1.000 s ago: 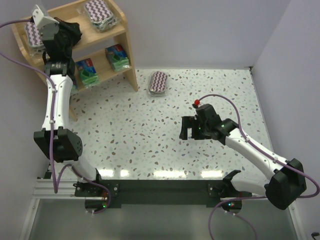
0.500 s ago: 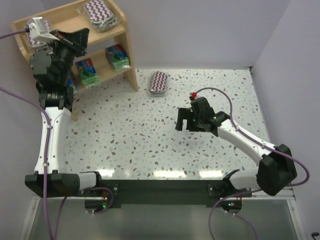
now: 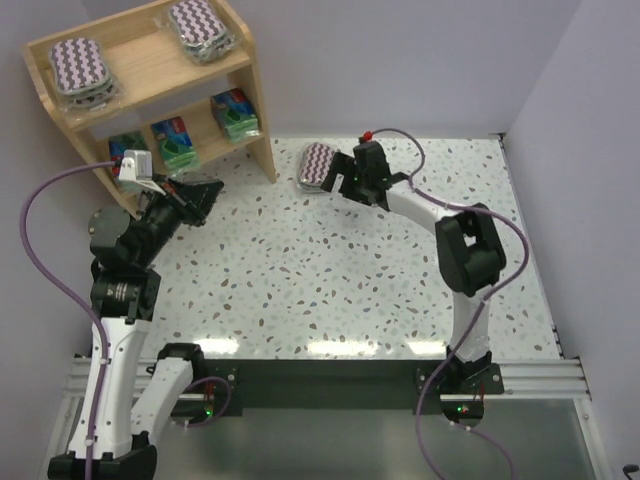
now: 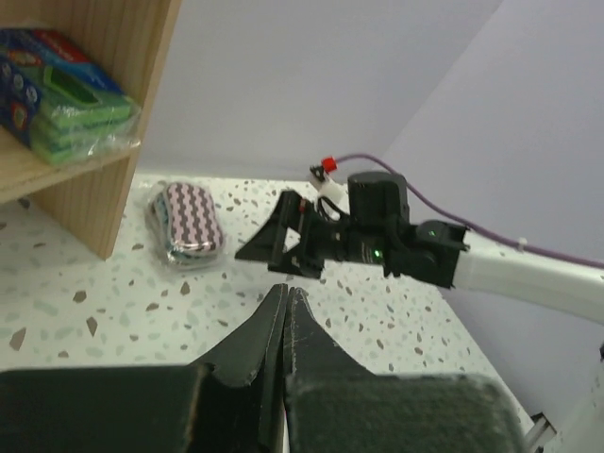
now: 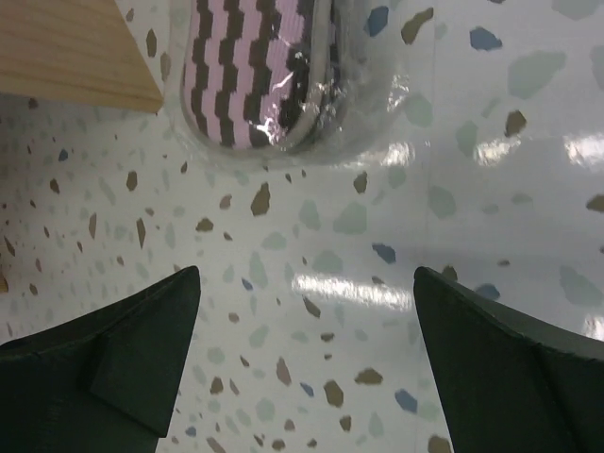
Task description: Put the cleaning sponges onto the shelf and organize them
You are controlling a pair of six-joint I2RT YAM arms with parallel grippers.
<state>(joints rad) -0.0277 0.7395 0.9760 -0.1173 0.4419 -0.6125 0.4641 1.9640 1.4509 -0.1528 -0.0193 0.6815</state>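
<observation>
While right fingers (image 5: 123, 368) gape — a zigzag pack (image 5: 255, 75) lies near.

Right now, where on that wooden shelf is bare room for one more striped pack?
The light wooden shelf's top board is bare between the two maroon-and-white zigzag packs. The tier below is crowded with three green-blue blocky packs. The speckled table lies open across its middle.

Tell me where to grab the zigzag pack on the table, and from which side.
Take the pack across its narrow width, one finger on each long edge, coming down from above. It lies flat on the table, so only its edges offer a hold, and the shelf stands close beside it. The open right gripper is nearest. The shiny wrap may slip.
</observation>
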